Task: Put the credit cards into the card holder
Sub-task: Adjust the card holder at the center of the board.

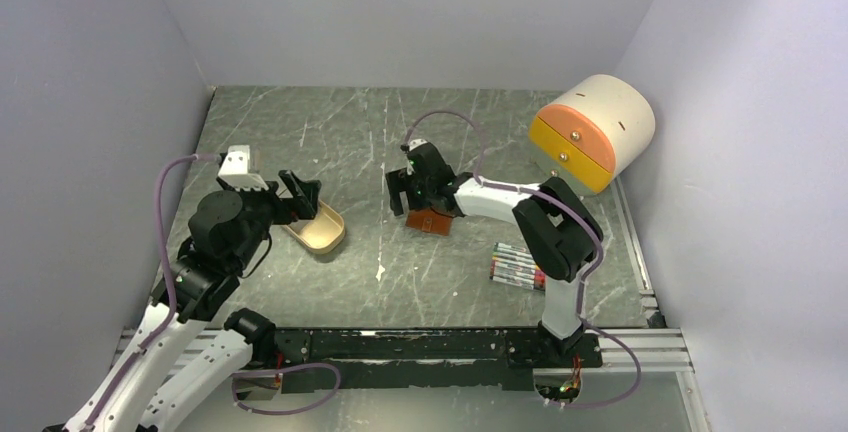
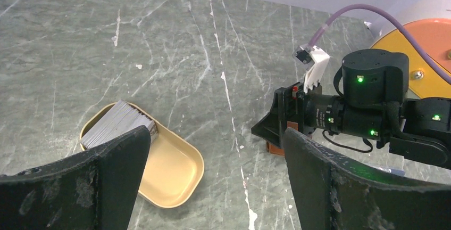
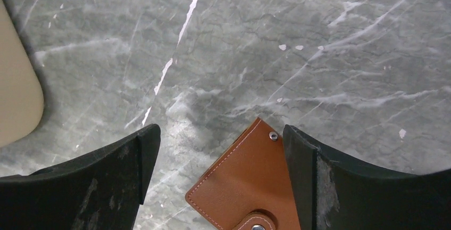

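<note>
Filling the whole floor of the white-walled cell, the grey marbled bench (image 1: 330, 127) carries everything else. At its far right corner a cream drum (image 1: 605, 122) lies on its side, its orange and yellow face turned toward the middle. The left gripper (image 2: 215, 137) hangs over the left part of the bench with its jaws spread wide and nothing between them, above the far end of a tan oval tray (image 2: 186, 185). The right gripper (image 3: 220, 134) reaches in toward the middle of the bench, low over the surface, its jaws also wide apart and not clamped on anything. Near the right edge, by the right arm's upright link, a row of thin coloured pens (image 1: 515, 264) lies side by side. The card holder (image 3: 250, 185), brown leather with pale stitching and a snap button, lies flat and closed near the middle of the bench, between the right fingers and close against the right one; whether they touch I cannot tell. The credit cards (image 2: 118, 123), grey-white, sit as one stack in the tray's far end, well apart from the holder.
</note>
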Motion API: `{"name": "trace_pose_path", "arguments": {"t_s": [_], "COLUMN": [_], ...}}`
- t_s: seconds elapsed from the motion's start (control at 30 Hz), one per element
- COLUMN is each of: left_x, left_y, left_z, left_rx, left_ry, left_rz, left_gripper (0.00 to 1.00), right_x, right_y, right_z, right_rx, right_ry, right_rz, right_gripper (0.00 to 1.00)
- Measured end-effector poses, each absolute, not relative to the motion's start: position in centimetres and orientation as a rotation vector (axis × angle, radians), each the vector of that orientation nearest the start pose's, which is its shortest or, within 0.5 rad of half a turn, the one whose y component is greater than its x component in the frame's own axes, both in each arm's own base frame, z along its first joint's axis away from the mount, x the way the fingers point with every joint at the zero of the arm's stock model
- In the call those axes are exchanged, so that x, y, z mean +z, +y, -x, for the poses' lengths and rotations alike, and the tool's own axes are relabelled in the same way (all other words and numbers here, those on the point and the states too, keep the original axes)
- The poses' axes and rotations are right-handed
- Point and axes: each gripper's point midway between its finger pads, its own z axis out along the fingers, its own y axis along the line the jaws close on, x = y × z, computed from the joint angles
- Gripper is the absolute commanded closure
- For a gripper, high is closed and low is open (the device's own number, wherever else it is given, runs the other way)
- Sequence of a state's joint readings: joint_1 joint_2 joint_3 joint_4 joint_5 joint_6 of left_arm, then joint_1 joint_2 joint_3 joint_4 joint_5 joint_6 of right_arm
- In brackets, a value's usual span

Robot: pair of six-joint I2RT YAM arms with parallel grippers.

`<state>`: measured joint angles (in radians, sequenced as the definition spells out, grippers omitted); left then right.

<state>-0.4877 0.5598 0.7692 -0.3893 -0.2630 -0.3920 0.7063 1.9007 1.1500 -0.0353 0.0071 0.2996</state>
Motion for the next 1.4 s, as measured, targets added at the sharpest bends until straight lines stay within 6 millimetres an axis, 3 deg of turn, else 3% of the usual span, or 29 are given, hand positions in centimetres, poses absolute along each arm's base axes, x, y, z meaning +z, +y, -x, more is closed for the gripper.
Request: {"name": "trace_pose_path", "arguments": {"t_s": [0.23,0.47,0.63,0.77,1.03,1.2,1.4], "left_x": [27.9,27.5,27.1,27.0,27.3,27.2,27.4], "left_y": [-9.9,-10.1,-10.6,-10.7,-10.6,-10.7,-10.6], "left_z": [-24.4,-24.6,-24.7,-24.7,-24.3,-24.3,-24.1], "left_rx": [-0.413,-0.407,-0.422,-0.427,-0.439,-0.441,-0.446], "left_ry": [1.770,1.786,1.804,1.808,1.790,1.793,1.782], "left_rz": [0.073,0.058,0.038,0.033,0.032,0.029,0.030], "left_gripper": [0.01,0.04,0.05,0.05,0.05,0.05,0.05], "right_x": [3.1,2.7,3.4,5.4,8.0,6.8,4.2], "right_y": [32.6,33.4,32.4,31.2,28.8,26.3,23.8], "right_z": [-33.5,-27.7,-23.8,-23.9,-26.5,-26.7,-26.2], "right_rx": [0.570,0.634,0.665,0.628,0.403,0.232,0.045], "right_ry": [2.343,2.335,2.371,2.416,2.510,2.529,2.562], "right_rz": [0.544,0.677,0.709,0.550,0.018,-0.178,-0.273], "right_gripper": [0.14,0.17,0.24,0.32,0.54,0.63,0.69]}}
